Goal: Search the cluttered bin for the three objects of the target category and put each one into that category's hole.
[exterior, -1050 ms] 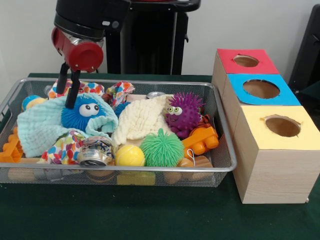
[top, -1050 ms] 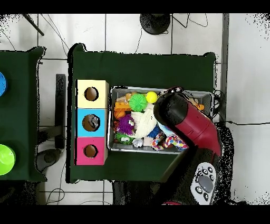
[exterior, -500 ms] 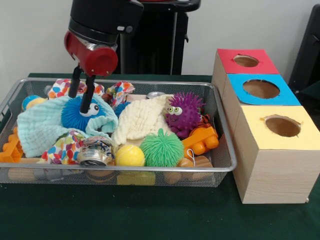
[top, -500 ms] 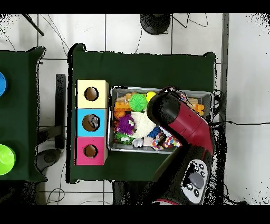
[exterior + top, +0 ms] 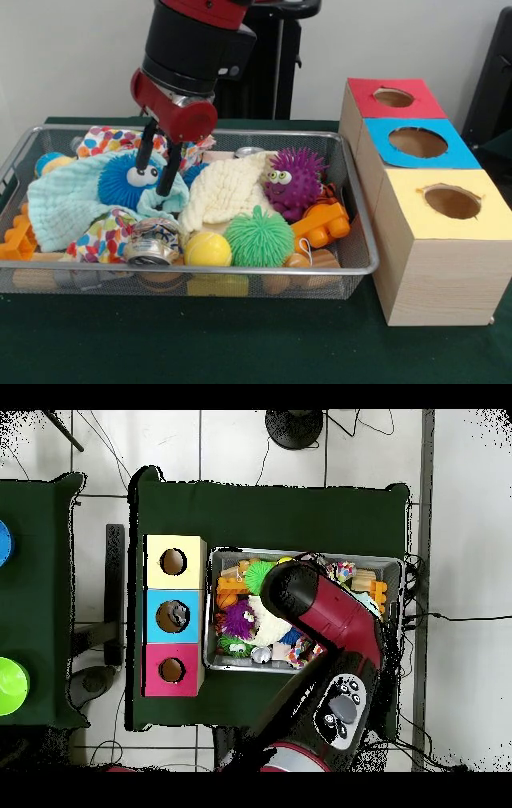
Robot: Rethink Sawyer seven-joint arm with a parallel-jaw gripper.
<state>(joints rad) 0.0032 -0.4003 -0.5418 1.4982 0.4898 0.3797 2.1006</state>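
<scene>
While the wire bin (image 5: 358,210) stays packed with clutter, the gripper (image 5: 158,170) hangs just above its contents with its two dark fingers (image 5: 170,178) spread apart and nothing between them, tips reaching down beside the blue spiky ball with googly eyes (image 5: 130,181), on the side toward the cream cloth (image 5: 216,194). That open, empty stance suits a search or an approach rather than a carry. Which category is wanted cannot be read from the scene, but the spiky toys look like one kind, among them the blue one half wrapped in the pale blue cloth (image 5: 60,204), the purple spiky ball (image 5: 295,182) farther from it past the cream cloth, and the green spiky ball (image 5: 258,237) toward the bin's front wall, next to a yellow ball (image 5: 207,250). Beside the bin, on the green worktop (image 5: 240,348), stand three wooden boxes with holes: yellow (image 5: 452,202), blue (image 5: 418,142) and red (image 5: 393,98). From overhead the arm (image 5: 335,614) covers much of the bin, hiding the gripper there.
</scene>
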